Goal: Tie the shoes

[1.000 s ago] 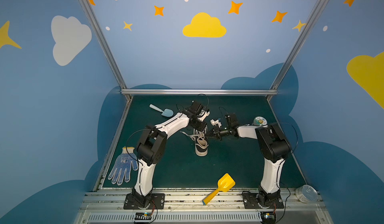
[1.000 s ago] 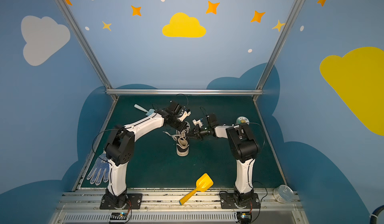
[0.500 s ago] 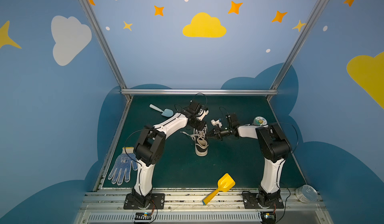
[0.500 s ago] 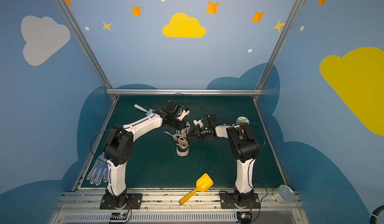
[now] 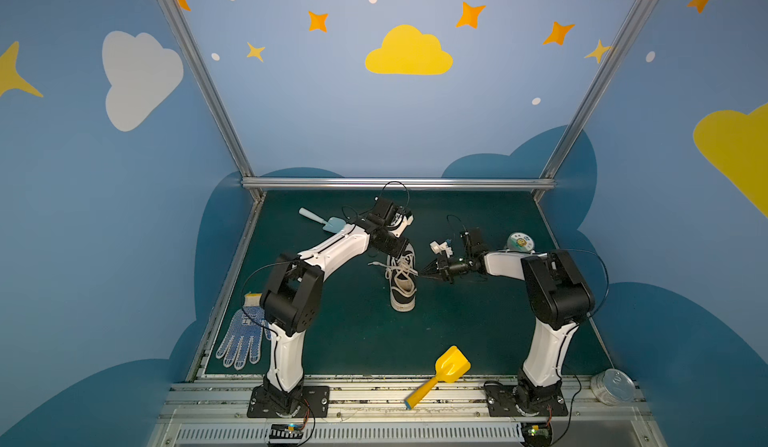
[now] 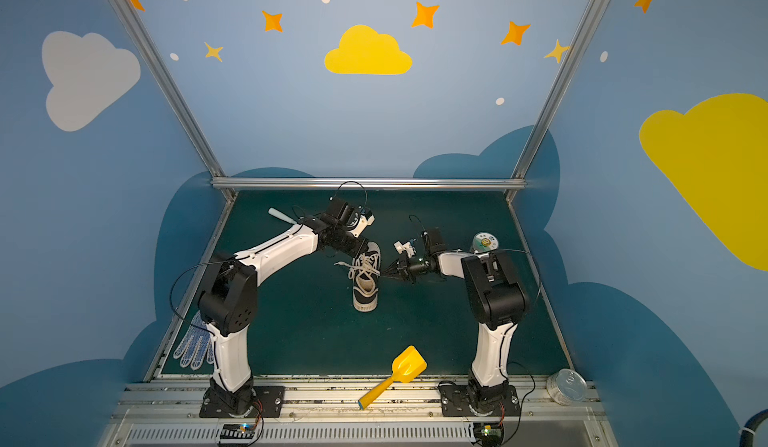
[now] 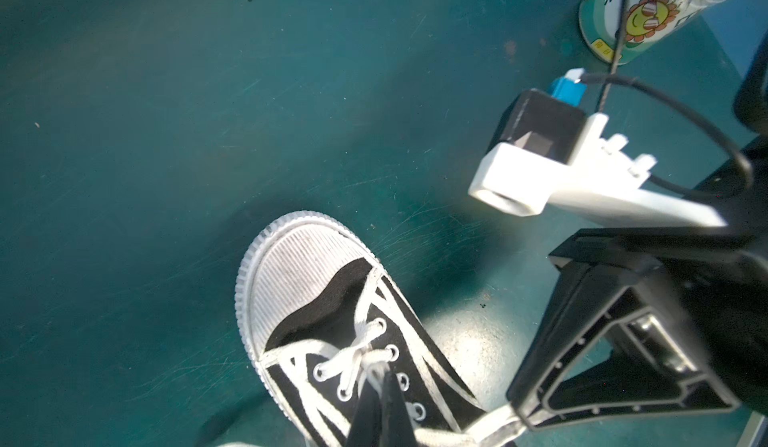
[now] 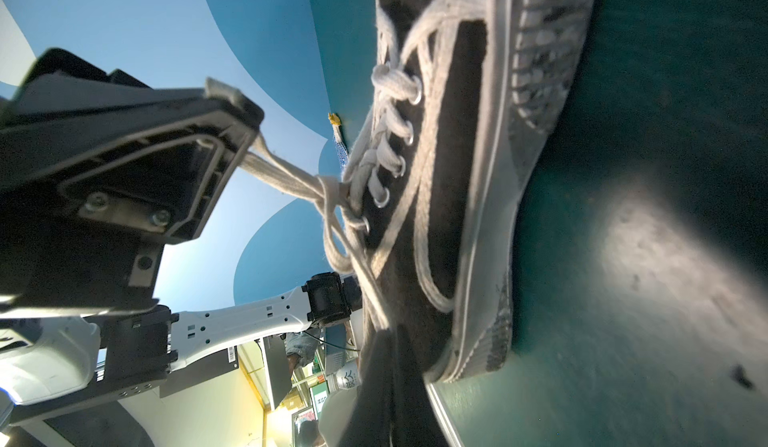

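Pinching the laces [image 8: 291,175], both grippers are clamped shut. The left gripper [image 7: 383,382] hangs above the shoe [image 5: 402,289]; the right gripper [image 5: 423,273] sits just beside it.

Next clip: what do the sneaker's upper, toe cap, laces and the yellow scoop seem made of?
Upper: matte black woven cloth, likely canvas, with metal eyelets. Toe cap: white rubber by its look, ribbed and scuffed dull. Laces: flat cream woven fabric, perhaps cotton; fuzzy, frayed edges. Scoop: smooth, evenly yellow moulded plastic, probably, with a slight sheen.
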`<state>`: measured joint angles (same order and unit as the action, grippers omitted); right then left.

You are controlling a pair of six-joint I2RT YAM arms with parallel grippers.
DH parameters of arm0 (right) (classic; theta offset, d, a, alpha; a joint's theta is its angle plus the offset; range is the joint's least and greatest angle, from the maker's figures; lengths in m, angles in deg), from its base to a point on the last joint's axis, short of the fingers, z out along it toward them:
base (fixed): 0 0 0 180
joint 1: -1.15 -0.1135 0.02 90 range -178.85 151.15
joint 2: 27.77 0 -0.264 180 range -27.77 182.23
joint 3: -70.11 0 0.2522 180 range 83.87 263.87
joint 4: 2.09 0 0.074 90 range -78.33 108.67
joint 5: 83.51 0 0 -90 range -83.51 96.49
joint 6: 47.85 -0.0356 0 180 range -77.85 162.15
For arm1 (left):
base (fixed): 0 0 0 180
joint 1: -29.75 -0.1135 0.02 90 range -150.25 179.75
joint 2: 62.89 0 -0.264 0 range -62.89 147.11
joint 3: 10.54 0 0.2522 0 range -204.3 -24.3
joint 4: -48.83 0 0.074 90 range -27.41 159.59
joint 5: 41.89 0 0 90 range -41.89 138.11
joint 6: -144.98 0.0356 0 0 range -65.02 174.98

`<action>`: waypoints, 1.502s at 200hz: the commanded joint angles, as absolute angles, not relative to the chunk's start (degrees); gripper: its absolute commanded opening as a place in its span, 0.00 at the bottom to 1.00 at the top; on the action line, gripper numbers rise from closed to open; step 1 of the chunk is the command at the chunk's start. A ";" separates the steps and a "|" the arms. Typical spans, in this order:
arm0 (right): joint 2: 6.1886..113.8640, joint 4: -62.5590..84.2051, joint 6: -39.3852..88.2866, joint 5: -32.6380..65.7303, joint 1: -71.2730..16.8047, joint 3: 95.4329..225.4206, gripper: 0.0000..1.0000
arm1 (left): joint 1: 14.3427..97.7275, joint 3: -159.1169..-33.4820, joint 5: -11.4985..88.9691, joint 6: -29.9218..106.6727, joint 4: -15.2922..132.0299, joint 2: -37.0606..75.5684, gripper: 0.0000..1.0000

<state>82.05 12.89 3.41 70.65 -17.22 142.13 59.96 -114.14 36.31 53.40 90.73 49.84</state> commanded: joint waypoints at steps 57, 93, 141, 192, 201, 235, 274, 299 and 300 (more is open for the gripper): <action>78.14 21.47 10.82 69.72 -13.84 138.92 0.00 | 58.58 -113.94 37.16 55.01 92.75 45.85 0.03; 77.53 22.22 11.94 69.86 -12.20 137.29 0.00 | 57.86 -113.78 36.99 55.19 92.80 46.11 0.03; 76.68 23.53 13.05 69.43 -10.90 136.30 0.00 | 56.56 -113.83 36.94 55.84 92.67 46.54 0.03; 77.61 24.40 13.34 68.68 -10.63 136.28 0.00 | 54.50 -112.41 37.64 56.52 92.09 46.84 0.03; 77.69 24.44 13.39 68.58 -10.54 136.16 0.00 | 54.12 -112.49 37.56 56.71 91.95 47.02 0.03; 78.13 24.97 13.52 67.74 -10.29 135.74 0.00 | 53.35 -113.25 37.36 57.19 92.01 48.37 0.03; 78.30 25.21 13.75 66.39 -9.94 134.98 0.00 | 52.95 -113.35 37.47 57.36 92.04 49.08 0.03; 78.75 25.04 13.67 66.08 -9.60 134.60 0.00 | 52.61 -113.21 37.74 57.53 91.95 48.90 0.03; 78.75 25.03 13.67 66.08 -9.58 134.55 0.00 | 52.60 -113.22 37.74 57.53 91.95 48.86 0.03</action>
